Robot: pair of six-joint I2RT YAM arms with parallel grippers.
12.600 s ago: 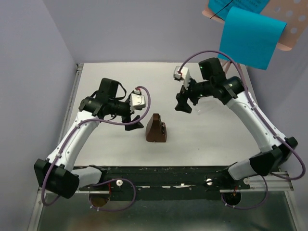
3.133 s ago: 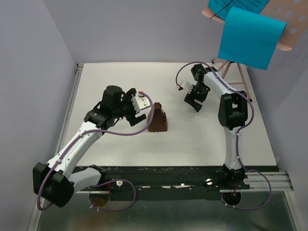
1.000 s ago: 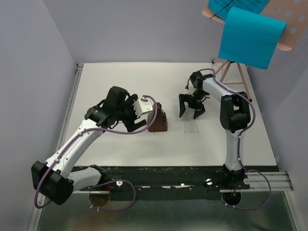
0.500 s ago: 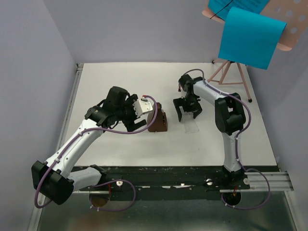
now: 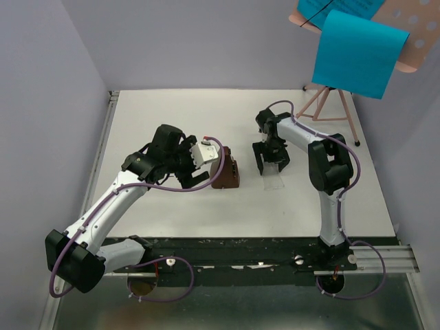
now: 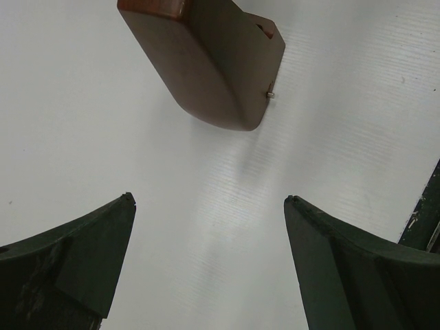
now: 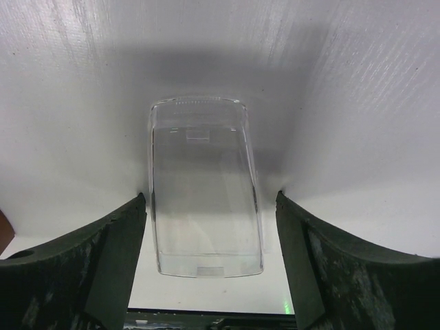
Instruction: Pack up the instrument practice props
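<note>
Straddling clear cover [image 7: 205, 185] right of centre with unclamped right gripper [image 7: 210, 199], parking left gripper [image 6: 207, 199] wide open just left of metronome [image 5: 225, 173] at centre; next likely: pinch cover's sides squarely, lift.

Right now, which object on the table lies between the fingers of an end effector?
The clear plastic cover, flat between the right end effector's fingers. The brown block sits beyond the left end effector's open fingers, not between them.

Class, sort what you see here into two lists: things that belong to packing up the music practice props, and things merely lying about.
Belongs: pink music stand; blue sheet; brown block; clear plastic cover, possibly the block's lid.
Lying about: nothing.
</note>
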